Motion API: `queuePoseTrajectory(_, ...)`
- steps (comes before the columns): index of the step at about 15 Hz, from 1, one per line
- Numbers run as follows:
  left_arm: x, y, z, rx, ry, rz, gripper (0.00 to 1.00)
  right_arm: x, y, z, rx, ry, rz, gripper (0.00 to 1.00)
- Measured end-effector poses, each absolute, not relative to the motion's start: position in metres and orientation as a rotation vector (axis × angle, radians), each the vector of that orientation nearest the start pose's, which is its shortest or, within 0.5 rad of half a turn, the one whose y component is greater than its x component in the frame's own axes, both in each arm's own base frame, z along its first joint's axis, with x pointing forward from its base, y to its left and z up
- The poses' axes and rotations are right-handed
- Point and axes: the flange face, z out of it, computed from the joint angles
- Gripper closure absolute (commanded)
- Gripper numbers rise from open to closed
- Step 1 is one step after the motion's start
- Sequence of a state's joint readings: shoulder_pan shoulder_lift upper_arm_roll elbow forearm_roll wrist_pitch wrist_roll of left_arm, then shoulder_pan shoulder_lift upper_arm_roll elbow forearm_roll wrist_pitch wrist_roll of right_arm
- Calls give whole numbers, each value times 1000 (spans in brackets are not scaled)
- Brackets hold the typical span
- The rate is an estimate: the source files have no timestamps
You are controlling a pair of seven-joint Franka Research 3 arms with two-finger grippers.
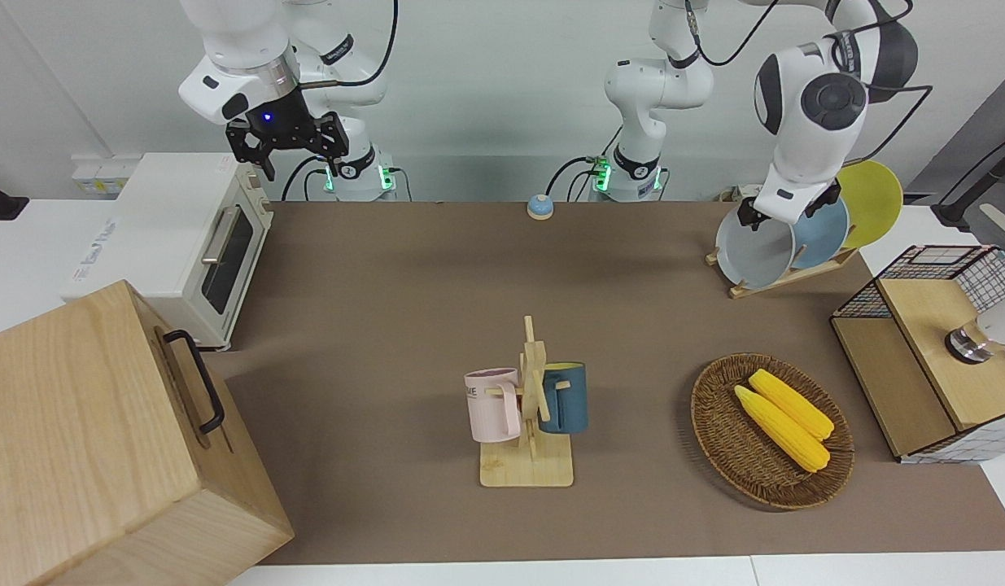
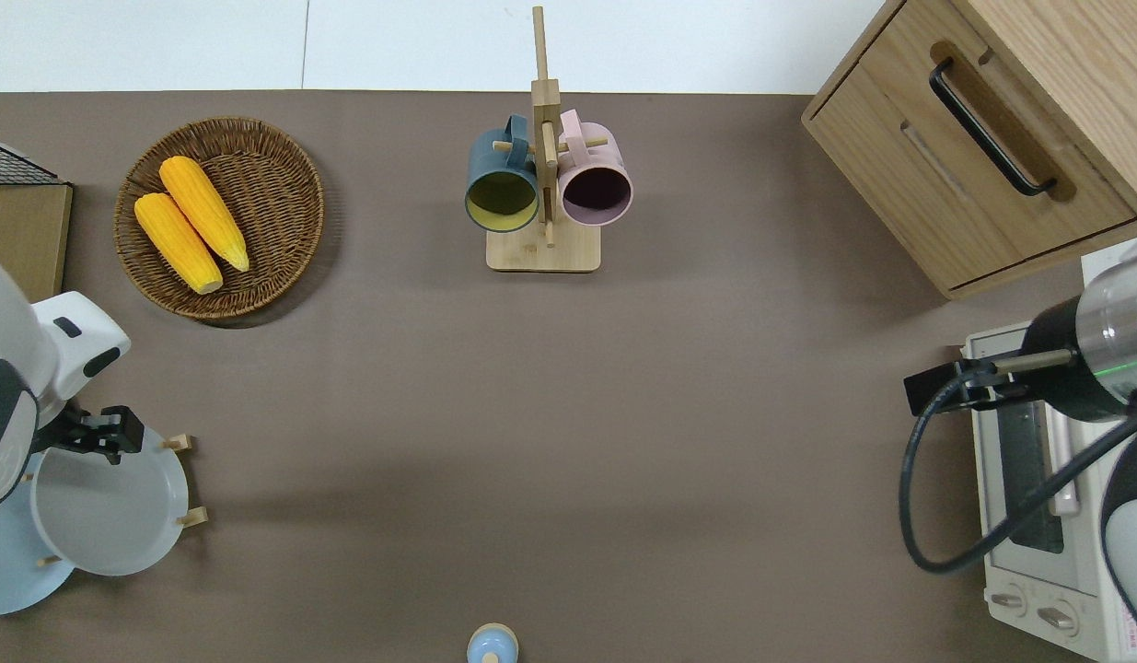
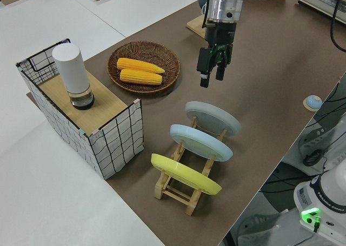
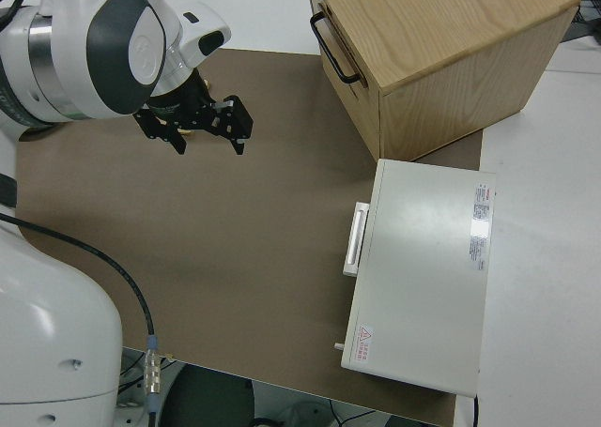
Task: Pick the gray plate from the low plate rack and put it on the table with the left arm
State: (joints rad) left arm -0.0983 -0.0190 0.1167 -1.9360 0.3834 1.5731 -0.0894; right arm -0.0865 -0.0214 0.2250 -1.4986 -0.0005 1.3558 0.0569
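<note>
- The left gripper (image 3: 211, 73) points down with its two fingers (image 3: 205, 72) spread apart and holding nothing; seen from overhead (image 2: 97, 433) it is over the upper rim of the gray plate (image 2: 108, 506), at the edge farther from the robots.
- The left arm (image 1: 805, 122) bends down to it from above, its white wrist covering part of the plates in the front view.
- The gray plate (image 3: 212, 118) leans in the low plate rack (image 3: 183, 185), in the slot nearest the middle of the table.
- A blue plate (image 3: 201, 142) stands in the next slot and a yellow plate (image 3: 185, 174) in the last, toward the left arm's end of the table (image 1: 388, 285).
- Farther from the robots than the rack lies a wicker basket (image 2: 220, 216) with two corn cobs (image 2: 191, 223) in it.
- A wire crate (image 3: 102, 132) with a wooden lid stands just beside the rack, a white cylinder (image 3: 73, 75) upright on the lid.
- A mug stand (image 1: 528, 415) with a pink and a dark blue mug stands mid-table.
- A small blue bell (image 1: 539, 207) sits near the robots' bases.
- The right arm is parked, its gripper (image 1: 289, 143) spread wide; a white toaster oven (image 1: 176, 244) and a wooden drawer box (image 1: 103, 439) sit at that end.
</note>
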Motion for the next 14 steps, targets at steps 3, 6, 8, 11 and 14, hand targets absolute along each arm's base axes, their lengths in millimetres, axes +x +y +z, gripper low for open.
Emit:
queuePoseTrajectory(3, 515, 65, 459, -2699, -61, 502, 59, 520, 74, 652, -3150, -128, 191, 13)
queuePoseTrajectory(6, 517, 71, 445, -2678, -56, 540, 349, 520, 74, 652, -3150, -128, 191, 11)
queuePoseTrajectory(8, 519, 75, 436, -2670, -61, 565, 469, 520, 74, 652, -3150, -128, 191, 13)
queuePoseTrajectory(11, 521, 83, 430, -2672, -75, 564, 538, 520, 74, 652, -3150, -128, 191, 11)
queuePoseTrajectory(14, 522, 85, 427, -2671, -75, 568, 749, 520, 74, 652, -3150, -128, 191, 11)
